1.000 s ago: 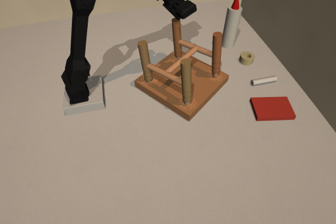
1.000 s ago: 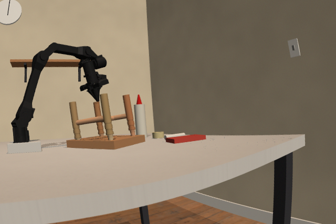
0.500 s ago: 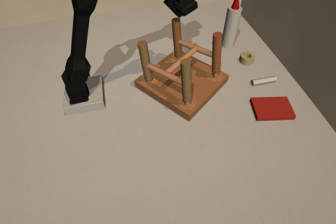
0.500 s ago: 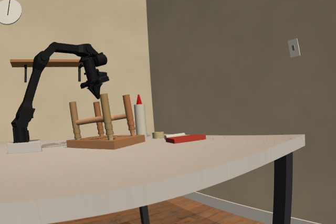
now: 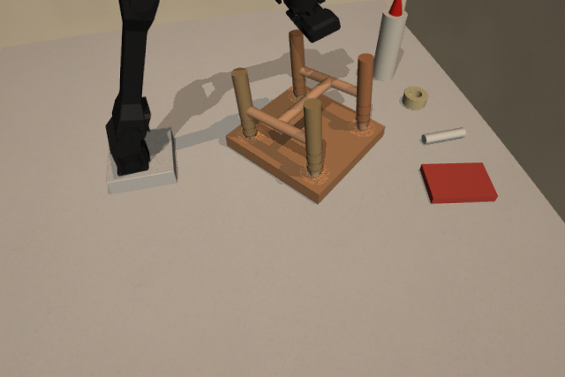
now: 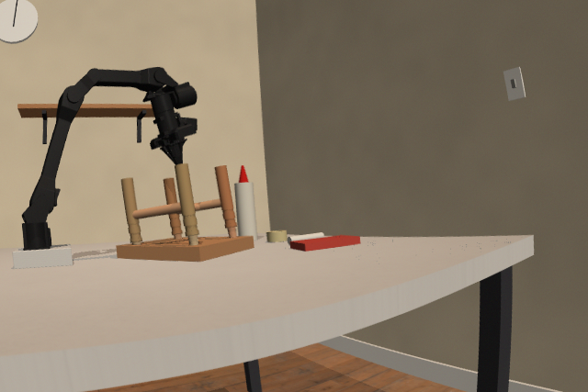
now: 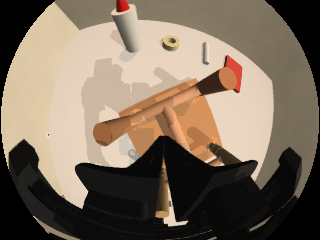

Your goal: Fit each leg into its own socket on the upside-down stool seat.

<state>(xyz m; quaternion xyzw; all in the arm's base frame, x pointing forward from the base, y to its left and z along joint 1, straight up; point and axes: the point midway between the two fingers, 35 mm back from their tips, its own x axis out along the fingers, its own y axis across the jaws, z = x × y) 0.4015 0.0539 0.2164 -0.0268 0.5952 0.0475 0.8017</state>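
The stool seat lies flat, upside down, with four legs standing up on it. Two are olive-brown, the left leg and the front leg. Two are reddish, the back leg and the right leg. A narrow paler length shows below the rings of the front and right legs. I cannot tell whether any shoulder touches the seat. My gripper is shut and empty, above the stool near the back leg's top.
Stretchers join the legs in pairs, with a crossbar between. Behind the right leg stands a white cylinder with a red cone. A tan ring, a white rod and a red block lie right of the stool.
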